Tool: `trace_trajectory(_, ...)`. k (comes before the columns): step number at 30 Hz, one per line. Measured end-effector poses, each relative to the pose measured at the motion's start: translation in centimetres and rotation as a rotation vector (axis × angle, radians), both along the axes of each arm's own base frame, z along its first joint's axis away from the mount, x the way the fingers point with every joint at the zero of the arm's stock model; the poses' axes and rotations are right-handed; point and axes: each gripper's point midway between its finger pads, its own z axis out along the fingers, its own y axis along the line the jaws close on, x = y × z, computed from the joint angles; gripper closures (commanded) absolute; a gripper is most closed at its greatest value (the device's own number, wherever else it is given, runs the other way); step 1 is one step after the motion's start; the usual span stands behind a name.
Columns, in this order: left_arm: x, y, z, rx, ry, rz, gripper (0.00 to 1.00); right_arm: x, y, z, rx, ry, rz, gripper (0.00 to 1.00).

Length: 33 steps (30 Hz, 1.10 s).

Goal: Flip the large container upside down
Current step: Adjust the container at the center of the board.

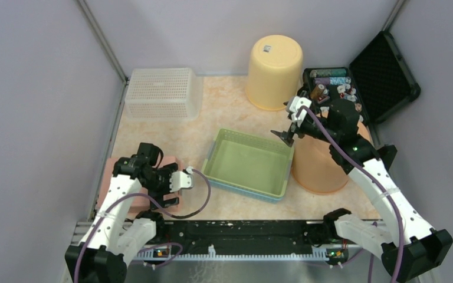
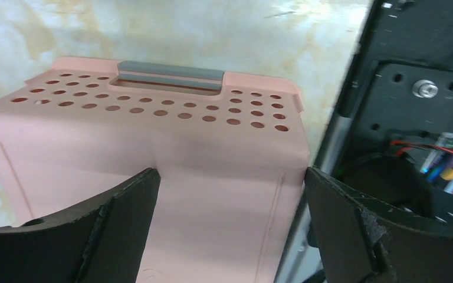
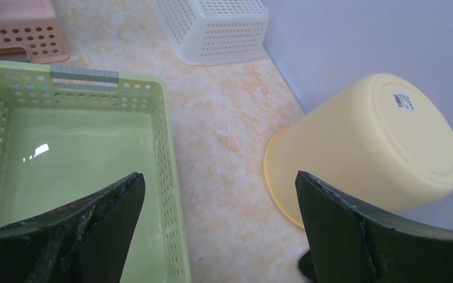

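Observation:
The large container, a light green perforated basket (image 1: pixel 248 162) with a grey handle, stands upright and empty in the middle of the table; it also fills the left of the right wrist view (image 3: pixel 76 159). My right gripper (image 1: pixel 290 127) hangs open just beyond the basket's far right corner, above bare table between it and a yellow bucket (image 3: pixel 371 141). Nothing is between the fingers of that gripper (image 3: pixel 219 177). My left gripper (image 1: pixel 166 194) is open over an upside-down pink basket (image 2: pixel 183 147) left of the green one. Its fingers (image 2: pixel 124 206) straddle the pink base's right part without gripping.
The yellow bucket (image 1: pixel 274 71) stands upside down at the back. An orange bucket (image 1: pixel 315 171), also inverted, sits under my right arm. A white basket (image 1: pixel 162 93) lies upside down at back left. An open black case (image 1: pixel 383 71) stands at back right. Walls enclose the table.

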Motion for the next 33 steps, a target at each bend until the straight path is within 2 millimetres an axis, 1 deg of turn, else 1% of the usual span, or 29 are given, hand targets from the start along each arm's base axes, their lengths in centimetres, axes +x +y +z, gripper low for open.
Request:
trace_trajectory(4, 2.2, 0.1, -0.3, 0.005, -0.085, 0.051, 0.01, 0.0, 0.0, 0.0, 0.0, 0.0, -0.001, 0.01)
trace_trajectory(8, 5.2, 0.3, 0.0, 0.007, -0.176, 0.138, 0.01, 0.1, 0.0, -0.1, -0.001, 0.001, -0.002, 0.01)
trace_trajectory(10, 6.6, 0.3, 0.0, 0.0, -0.194, 0.2, 0.01, 0.1, 0.0, 0.0, -0.001, 0.001, -0.002, 0.01)
trace_trajectory(15, 9.8, -0.2, 0.3, -0.031, -0.194, 0.345, 0.01, 0.1, 0.0, 0.0, -0.001, 0.001, -0.002, 0.01)
trace_trajectory(20, 12.6, -0.6, 0.1, -0.051, -0.151, 0.475, 0.01, 0.1, 0.0, -0.1, -0.002, 0.001, -0.004, 0.01)
trace_trajectory(24, 14.9, -0.8, 0.0, -0.065, -0.155, 0.561, 0.01, 0.1, -0.1, -0.3, -0.003, 0.003, -0.007, 0.01)
trace_trajectory(27, 16.3, -0.9, 0.0, -0.078, -0.16, 0.62, 0.01, 0.2, -0.1, -0.5, -0.005, 0.005, -0.009, 0.01)
trace_trajectory(33, 19.2, -1.4, 0.3, -0.116, -0.16, 0.745, 0.01, 0.3, -0.1, -0.2, -0.001, -0.006, -0.01, 0.01)
